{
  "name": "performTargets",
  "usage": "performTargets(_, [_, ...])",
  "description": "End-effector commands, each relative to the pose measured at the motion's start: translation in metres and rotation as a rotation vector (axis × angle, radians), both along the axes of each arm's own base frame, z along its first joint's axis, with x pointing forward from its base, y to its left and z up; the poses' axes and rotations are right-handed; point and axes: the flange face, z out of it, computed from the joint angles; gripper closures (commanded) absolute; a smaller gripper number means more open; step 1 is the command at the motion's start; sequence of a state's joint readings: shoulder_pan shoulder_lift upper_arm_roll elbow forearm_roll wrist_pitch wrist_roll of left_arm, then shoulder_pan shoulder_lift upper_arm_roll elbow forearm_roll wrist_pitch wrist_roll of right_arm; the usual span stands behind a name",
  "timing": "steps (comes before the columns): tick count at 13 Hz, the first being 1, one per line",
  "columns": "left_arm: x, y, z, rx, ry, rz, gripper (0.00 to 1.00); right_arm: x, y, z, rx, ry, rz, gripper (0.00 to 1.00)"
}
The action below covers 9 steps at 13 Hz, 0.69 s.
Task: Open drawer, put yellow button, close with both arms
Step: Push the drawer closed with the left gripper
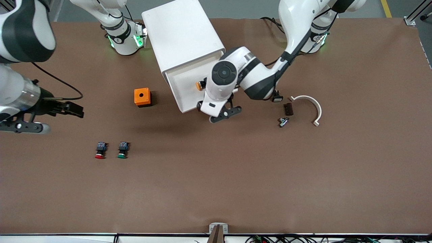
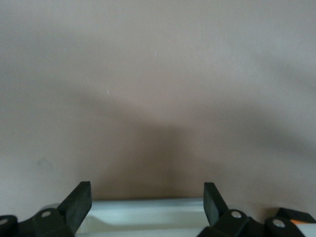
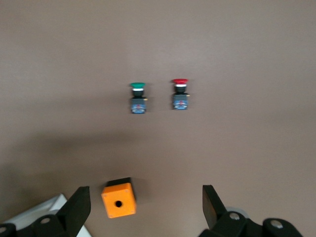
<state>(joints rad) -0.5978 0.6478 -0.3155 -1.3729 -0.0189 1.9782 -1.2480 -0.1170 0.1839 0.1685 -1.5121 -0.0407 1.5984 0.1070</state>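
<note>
**Inspector A:** We record the drawer (image 1: 189, 88) pulled out of the white cabinet (image 1: 184, 37). The yellow button (image 1: 201, 85) lies inside it, partly hidden by the left arm's wrist. The left gripper (image 1: 225, 114) sits just over the drawer's front lip (image 2: 148, 212), fingers apart and empty.

**Inspector B:** Agreed. The right gripper (image 1: 72, 109) hangs over bare table toward the right arm's end, fingers apart, nothing held. Its wrist view takes in the orange box (image 3: 118, 199), the green button (image 3: 138, 98) and the red button (image 3: 180, 94), all untouched.

**Inspector A:** We judge placing done; closing is the step in hand.

**Inspector B:** The next move calls for the right arm to come to the drawer front beside the left, and both to push squarely, since the cabinet stands skewed on the table.
</note>
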Motion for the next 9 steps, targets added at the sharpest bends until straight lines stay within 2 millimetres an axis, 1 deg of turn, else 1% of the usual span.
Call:
performTargets(1, [-0.037,-0.024,-0.003,0.036,0.013,0.018,0.0,-0.004,-0.03,0.007,0.01,0.0,0.045,0.0])
performTargets(3, [-0.068,-0.043,-0.01,0.055,0.032,0.016,0.0,-0.005,-0.041,0.005,0.011,0.008,0.012,0.0])
performTargets(4, [-0.084,-0.052,-0.013,0.058,0.048,0.014,0.0,-0.006,-0.042,0.005,0.011,0.016,0.01,0.0])
performTargets(5, [-0.095,-0.059,-0.014,0.059,0.059,0.016,0.0,-0.006,-0.042,0.005,0.018,0.014,0.008,0.0])
performTargets(6, [-0.108,-0.067,-0.014,0.057,0.073,0.023,0.0,-0.005,-0.038,0.004,0.023,0.014,0.012,0.0])
performTargets(7, [-0.117,-0.073,-0.015,0.057,0.082,0.028,0.0,-0.005,-0.034,0.006,0.023,0.011,0.015,0.0])
performTargets(9, [-0.126,-0.078,-0.02,0.069,0.09,0.043,0.0,-0.003,-0.024,0.009,0.022,0.003,0.007,0.0])
